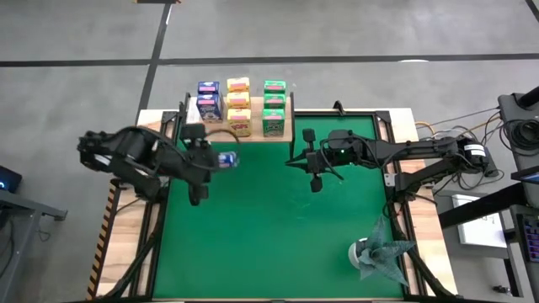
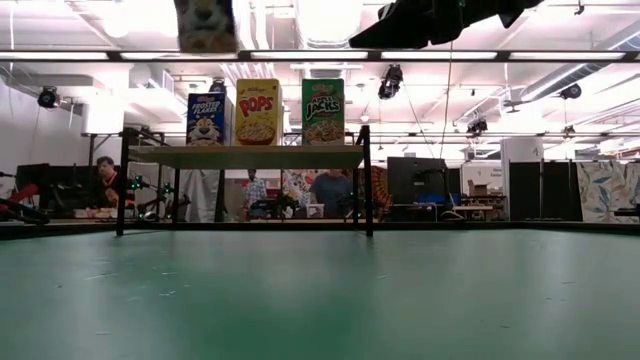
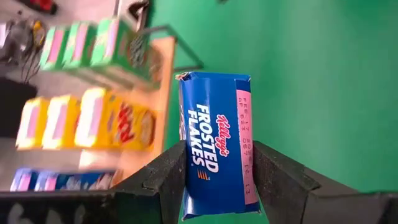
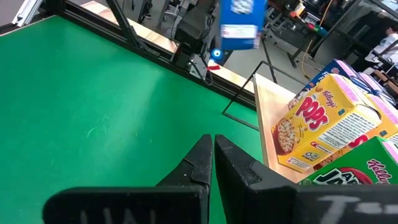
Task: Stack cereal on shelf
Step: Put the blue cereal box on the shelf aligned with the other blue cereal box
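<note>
- Carrying everything is the bench, covered by the large green mat (image 1: 278, 227); a dropped box would fall to it, well short of the shelf.
- At the far edge stands the light natural-wood shelf on thin black posts (image 1: 286, 128), already holding eight small printed cereal boxes in blue, yellow and green columns (image 1: 238, 105). Free room looks scarce at the blue column on the left, so an approach drifting right could nudge the yellow stack beside it.
- Above the mat's left part, near the shelf, the left tool (image 1: 217, 160) has its fingers (image 3: 171, 171) clamped on the flat faces of the small blue Frosted Flakes box (image 3: 214, 143). Most of the box sticks out past the fingers, so I judge it could pivot or slip on contact and land tilted.
- Waiting above the mat's centre-right, the right tool (image 4: 213, 155) has its fingers pressed together with nothing between them; it seems well apart from the carried box, so a clash looks unlikely.
</note>
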Motion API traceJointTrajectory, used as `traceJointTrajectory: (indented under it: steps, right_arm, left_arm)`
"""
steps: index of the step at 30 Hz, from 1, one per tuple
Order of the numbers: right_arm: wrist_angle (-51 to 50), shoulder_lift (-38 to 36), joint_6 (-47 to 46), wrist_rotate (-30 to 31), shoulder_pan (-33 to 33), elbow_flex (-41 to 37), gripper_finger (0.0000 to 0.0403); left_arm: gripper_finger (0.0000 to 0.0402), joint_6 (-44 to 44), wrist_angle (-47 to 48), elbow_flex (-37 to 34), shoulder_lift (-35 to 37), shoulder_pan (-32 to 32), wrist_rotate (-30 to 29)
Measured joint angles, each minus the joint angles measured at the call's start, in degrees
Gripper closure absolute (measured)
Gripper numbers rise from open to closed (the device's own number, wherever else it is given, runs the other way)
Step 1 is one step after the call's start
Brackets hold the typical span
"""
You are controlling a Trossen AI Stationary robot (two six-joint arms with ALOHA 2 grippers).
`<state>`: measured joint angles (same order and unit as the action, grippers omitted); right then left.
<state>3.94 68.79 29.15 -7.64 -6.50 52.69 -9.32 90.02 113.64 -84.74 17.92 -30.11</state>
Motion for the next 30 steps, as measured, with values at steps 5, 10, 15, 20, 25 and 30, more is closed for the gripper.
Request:
traceJointTrajectory:
  steps: [5, 10, 15, 20, 25, 30]
  right_arm:
    - [-0.21, 0.0, 0.34, -0.02, 0.0, 0.0, 0.0394]
    - [-0.23, -0.01, 0.39, -0.02, 0.0, 0.0, 0.0394]
    - [-0.24, 0.0, 0.4, -0.02, 0.0, 0.0, 0.0394]
    - [-0.29, -0.01, 0.4, -0.02, 0.0, 0.0, 0.0394]
    - [-0.45, 0.0, 0.2, -0.02, 0.0, 0.0, 0.0394]
    - [-0.5, 0.0, 0.15, -0.02, 0.0, 0.0, 0.0394]
  left_arm:
    - [0.0245, 2.08, 0.08, -7.73, 6.9, -3.97, -0.37]
    - [0.0245, 7.39, -0.55, -12.75, 10.8, -8.78, -3.72]
    - [0.0251, 13.21, -1.08, -14.03, 11.61, -14.94, -3.6]
    - [0.0268, 18.39, -1.38, -14.05, 11.1, -21.41, 0.98]
    - [0.0278, 22.42, -2.36, -14.05, 10.64, -27.93, 8.52]
    - [0.0279, 27.45, -6.2, -14.05, 10.64, -32.79, 14.06]
